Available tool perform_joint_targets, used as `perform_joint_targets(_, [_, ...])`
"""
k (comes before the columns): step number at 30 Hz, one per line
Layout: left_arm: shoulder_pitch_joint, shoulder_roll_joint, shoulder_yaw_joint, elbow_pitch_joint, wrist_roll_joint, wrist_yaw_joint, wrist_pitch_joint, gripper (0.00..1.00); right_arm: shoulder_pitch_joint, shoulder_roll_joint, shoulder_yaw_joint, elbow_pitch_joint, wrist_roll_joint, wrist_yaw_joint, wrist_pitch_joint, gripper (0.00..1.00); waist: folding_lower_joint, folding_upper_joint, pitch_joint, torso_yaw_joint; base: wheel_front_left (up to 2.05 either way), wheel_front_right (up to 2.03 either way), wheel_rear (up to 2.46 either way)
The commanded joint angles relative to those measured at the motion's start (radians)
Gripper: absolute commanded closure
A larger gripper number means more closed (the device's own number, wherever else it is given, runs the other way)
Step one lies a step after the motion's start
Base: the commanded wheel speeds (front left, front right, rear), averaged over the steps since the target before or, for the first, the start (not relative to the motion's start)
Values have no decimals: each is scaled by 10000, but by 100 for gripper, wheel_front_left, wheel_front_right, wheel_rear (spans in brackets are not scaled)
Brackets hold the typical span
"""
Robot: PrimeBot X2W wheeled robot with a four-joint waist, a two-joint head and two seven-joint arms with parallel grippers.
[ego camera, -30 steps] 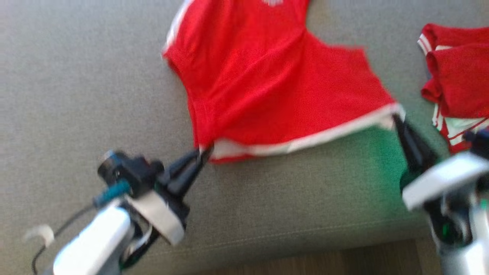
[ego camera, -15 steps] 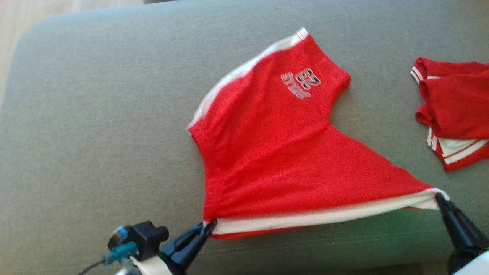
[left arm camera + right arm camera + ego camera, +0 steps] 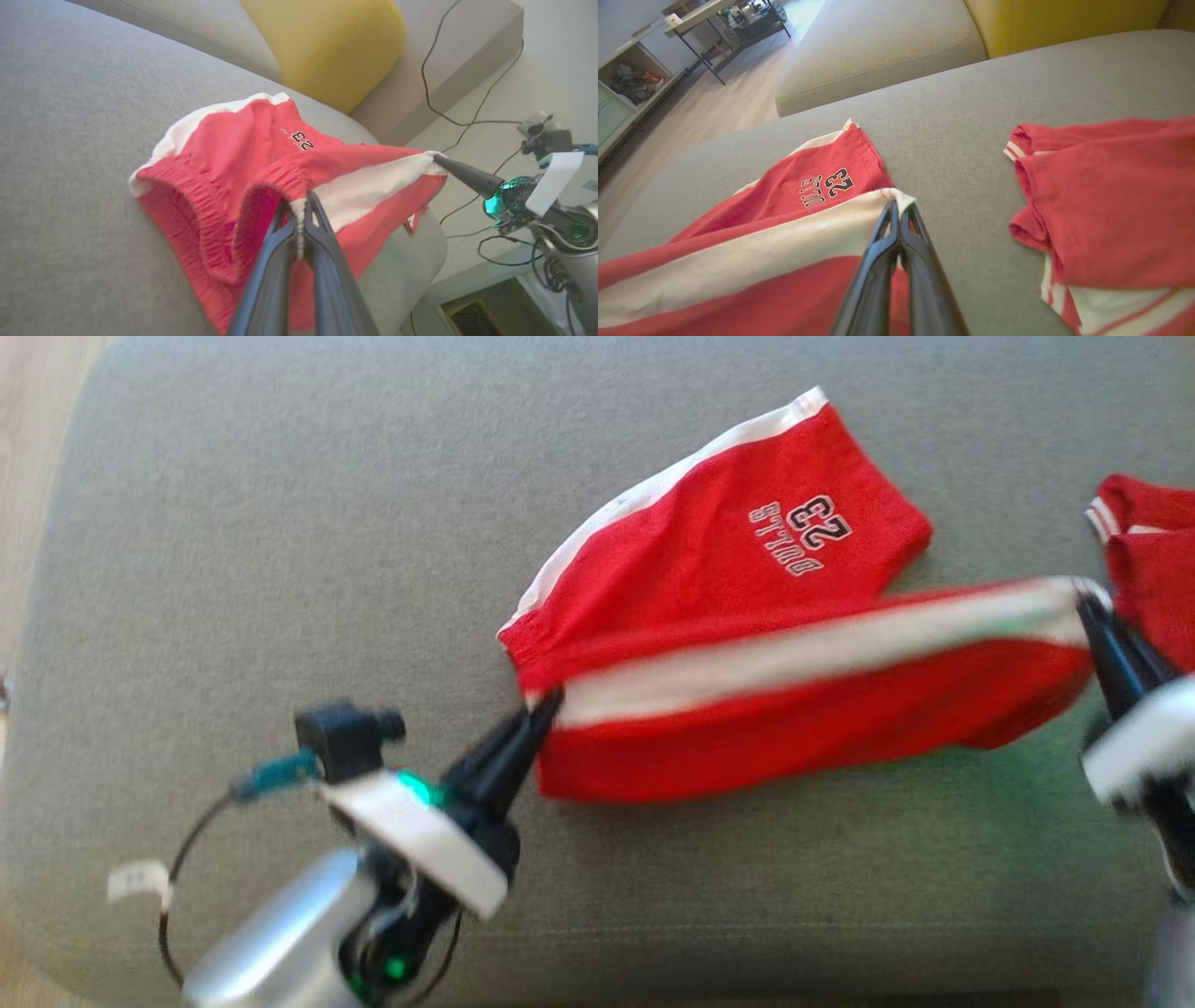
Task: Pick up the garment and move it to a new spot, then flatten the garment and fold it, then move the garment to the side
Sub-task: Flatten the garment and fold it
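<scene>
The garment (image 3: 747, 551) is a pair of red shorts with white side stripes and a "23" print, lying on the grey sofa cushion (image 3: 280, 569). My left gripper (image 3: 546, 705) is shut on the waistband corner at the white stripe; the pinch is plain in the left wrist view (image 3: 301, 205). At the other end of that stripe, my right gripper (image 3: 1088, 607) is shut on the leg hem corner (image 3: 899, 207). The held edge is lifted and stretched between the two grippers, above the lower part of the shorts (image 3: 817, 186). The printed leg lies flat on the cushion.
A second red and white garment (image 3: 1153, 551) lies folded at the right, close to my right gripper. A yellow cushion (image 3: 327, 42) sits at the sofa's back. Cables hang over the floor beyond the cushion's edge (image 3: 467, 116). Bare grey cushion spreads out to the left.
Both grippers have carried the striped edge up off the cushion and away from me, over the shorts toward the printed leg. The head camera has also shifted.
</scene>
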Motion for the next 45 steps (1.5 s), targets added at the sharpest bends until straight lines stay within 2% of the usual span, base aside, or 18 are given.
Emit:
perform_joint_targets(1, [-512,48,472,-125,-324,2,27,100,-674,-123,295,-146,-151,-4,79,100,-1,0,154,127,0,0,0])
perform_joint_targets(8, [-1825,-672,831,874,-1887,2,370,100,-3602,-694,873,1910,-1037,-4,223,100,-1,0,798,456,0,0,0])
perform_joint_targets(18, [-3175,-1420,1128,2591,-2352,2,195,100,-7042,-1449,2013,5097,-1862,-4,52,100,-1,0,1856,1079,0,0,0])
perform_joint_targets(28, [-3844,-2130,1024,3850,-2366,2,-82,100,-8658,-1629,2974,7617,-2299,-4,-763,100,-1,0,2252,1424,0,0,0])
perform_joint_targets(29, [-3884,-2140,1005,3949,-2330,2,-113,84,-8725,-1650,3064,7800,-2316,-4,-880,81,-1,0,2245,1417,0,0,0])
perform_joint_targets(30, [-3918,-2147,992,4038,-2286,2,-151,71,-8781,-1667,3139,7963,-2326,-4,-1015,27,-1,0,2228,1400,0,0,0])
perform_joint_targets(31, [-3931,-2154,999,4135,-2259,2,-188,53,-8826,-1680,3193,8114,-2304,-4,-1163,0,-1,0,2201,1374,0,0,0])
perform_joint_targets(32, [-3935,-2152,1004,4221,-2234,2,-218,14,-8859,-1692,3244,8240,-2273,-4,-1305,0,-1,0,2168,1337,0,0,0])
perform_joint_targets(33, [-3935,-2152,1004,4221,-2234,2,-218,14,-8859,-1692,3244,8240,-2273,-4,-1305,0,-1,0,2168,1337,0,0,0])
perform_joint_targets(34, [-3932,-2138,1011,4290,-2200,2,-247,0,-8882,-1686,3271,8340,-2216,-4,-1477,0,-1,0,2127,1284,0,0,0])
perform_joint_targets(37, [-3912,-2046,1079,4529,-1949,51,-346,0,-8849,-1690,3275,8510,-1903,-4,-2055,0,-1,0,1946,1126,0,0,0])
perform_joint_targets(40, [-3807,-1856,1122,4695,-1353,322,-430,0,-8502,-1638,3171,8592,-1431,-4,-2618,0,-1,0,1653,921,0,0,0])
perform_joint_targets(43, [-3554,-1585,1292,4512,-437,905,-466,0,-7916,-1481,3042,8623,-857,-4,-2833,0,-1,0,1345,733,0,0,0])
perform_joint_targets(45, [-3250,-1360,1580,4054,506,1460,-471,0,-7444,-1455,3060,8612,-579,-4,-2833,0,-1,0,1145,635,0,0,0])
